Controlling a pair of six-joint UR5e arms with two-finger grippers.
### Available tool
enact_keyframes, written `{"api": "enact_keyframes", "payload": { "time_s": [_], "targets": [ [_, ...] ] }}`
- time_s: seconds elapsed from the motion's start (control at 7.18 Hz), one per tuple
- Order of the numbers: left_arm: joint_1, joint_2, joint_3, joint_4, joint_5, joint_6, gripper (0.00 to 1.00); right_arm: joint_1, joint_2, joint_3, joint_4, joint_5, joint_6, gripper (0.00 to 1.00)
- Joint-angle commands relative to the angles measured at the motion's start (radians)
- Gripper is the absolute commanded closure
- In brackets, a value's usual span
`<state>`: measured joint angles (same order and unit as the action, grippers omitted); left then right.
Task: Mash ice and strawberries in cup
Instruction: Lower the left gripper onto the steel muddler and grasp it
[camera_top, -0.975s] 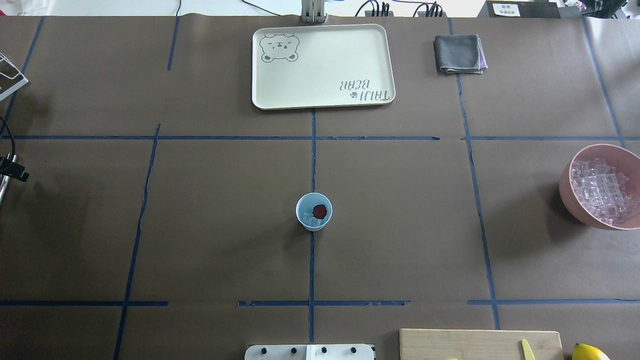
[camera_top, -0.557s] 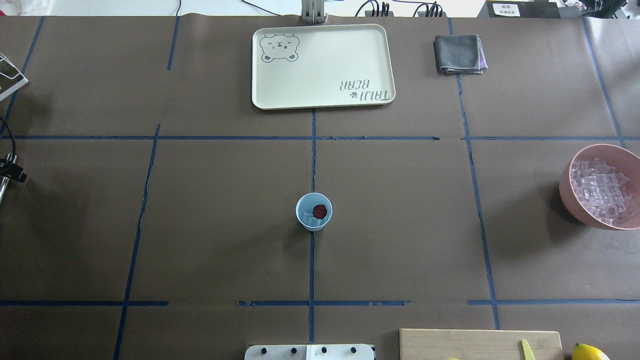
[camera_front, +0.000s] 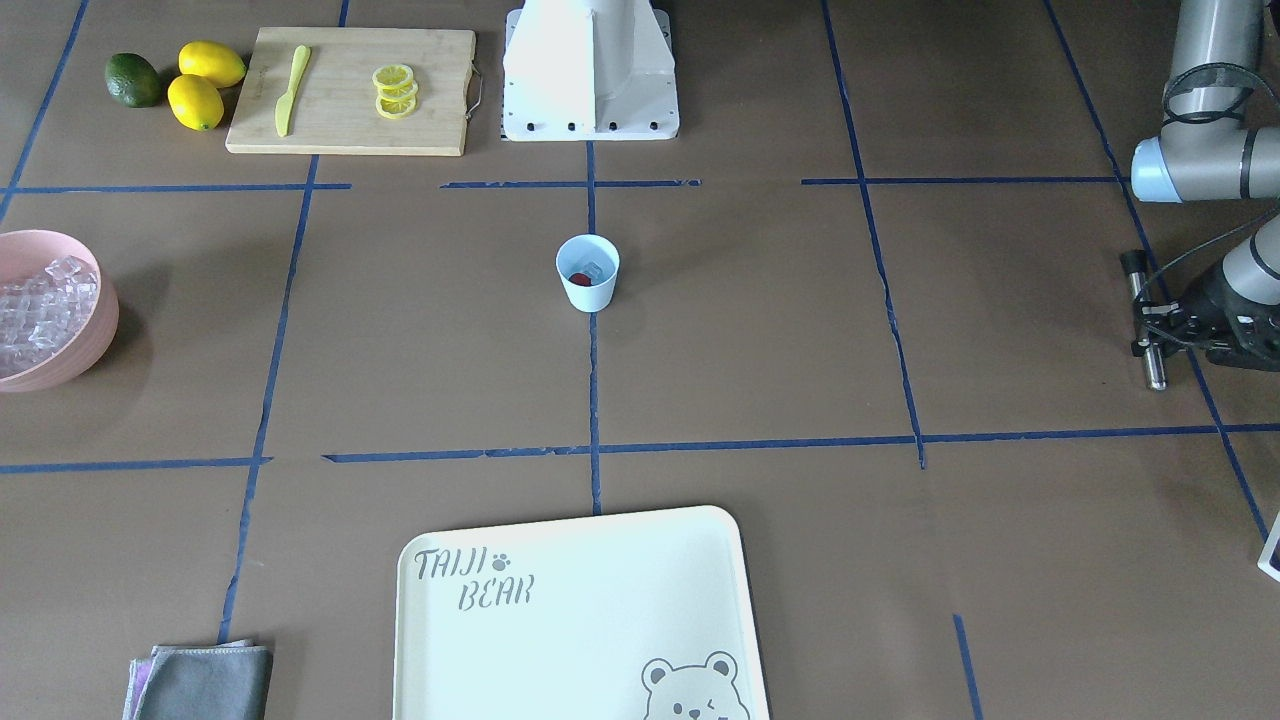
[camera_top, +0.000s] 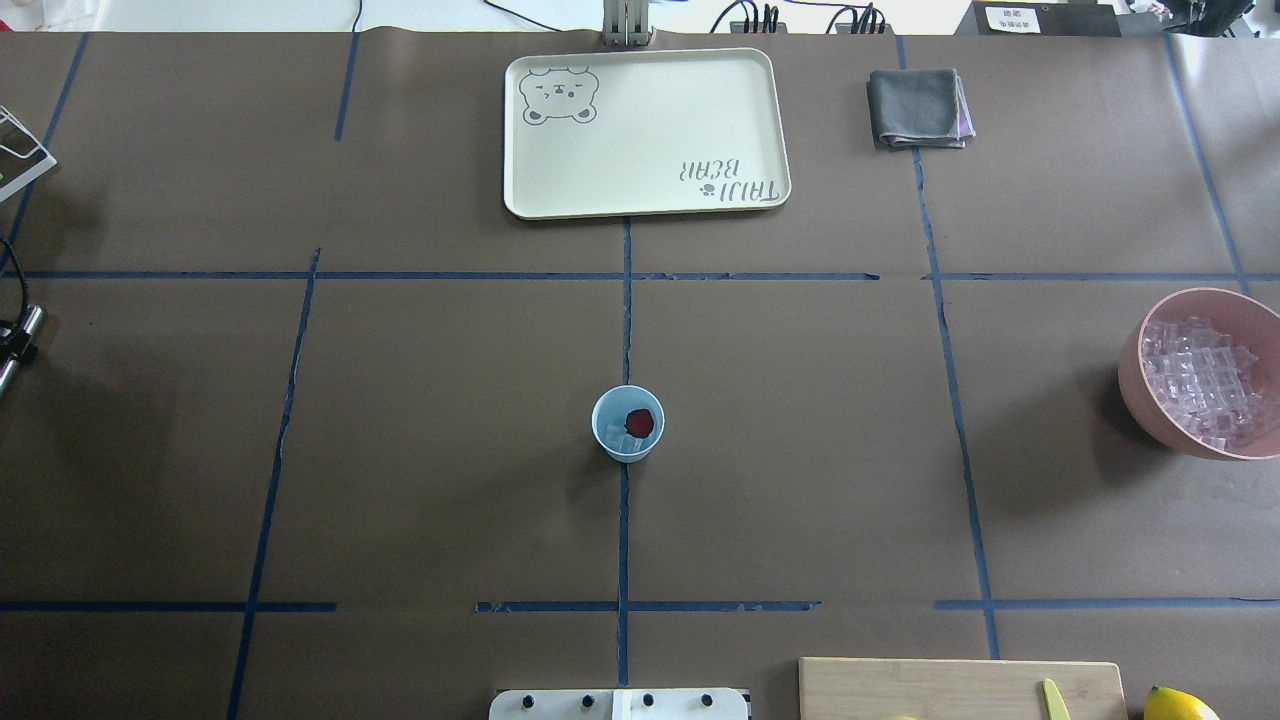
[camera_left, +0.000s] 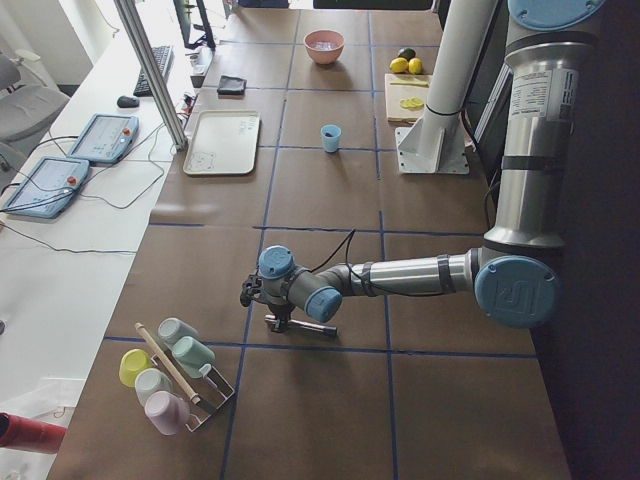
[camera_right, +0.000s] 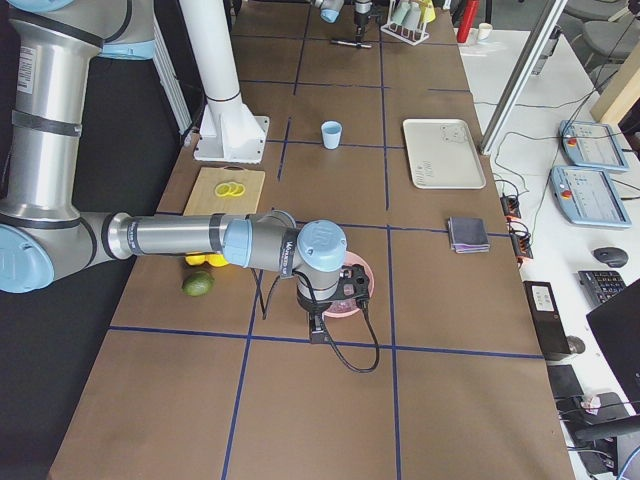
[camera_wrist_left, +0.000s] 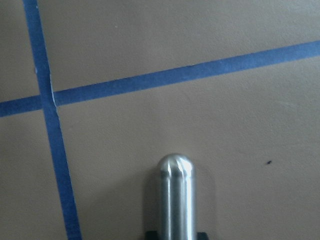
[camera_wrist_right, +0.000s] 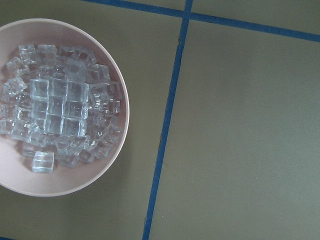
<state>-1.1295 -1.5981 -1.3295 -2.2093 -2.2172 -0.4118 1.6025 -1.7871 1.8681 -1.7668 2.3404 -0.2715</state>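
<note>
Cup: upright at mid-surface on the centre tape line, unheld.
Contents: one strawberry with ice beside it, both apparently whole.
Left pincer: clamped on a steel rod, well apart from the cup.
Right pincer: above the pink bowl, wide open.
Hazard: an off-centre press could tip or skid the unbraced cup, or pop ice over the rim.
</note>
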Motion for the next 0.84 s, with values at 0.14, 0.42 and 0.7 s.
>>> {"api": "enact_keyframes", "payload": {
  "time_s": [0.14, 0.42, 0.7],
  "targets": [
    [-0.001, -0.005, -0.095, -0.012, 0.002, -0.001, 1.00, 0.000, 0.000, 0.002, 0.001, -0.001, 0.000, 0.01],
    [-0.004, -0.032, -0.160, -0.157, 0.001, 0.001, 1.00, 0.000, 0.000, 0.002, 0.001, -0.001, 0.000, 0.01],
    [-0.004, -0.112, -0.183, -0.271, -0.013, 0.013, 1.00, 0.000, 0.000, 0.000, 0.000, -0.001, -0.002, 0.01]
  ]
}}
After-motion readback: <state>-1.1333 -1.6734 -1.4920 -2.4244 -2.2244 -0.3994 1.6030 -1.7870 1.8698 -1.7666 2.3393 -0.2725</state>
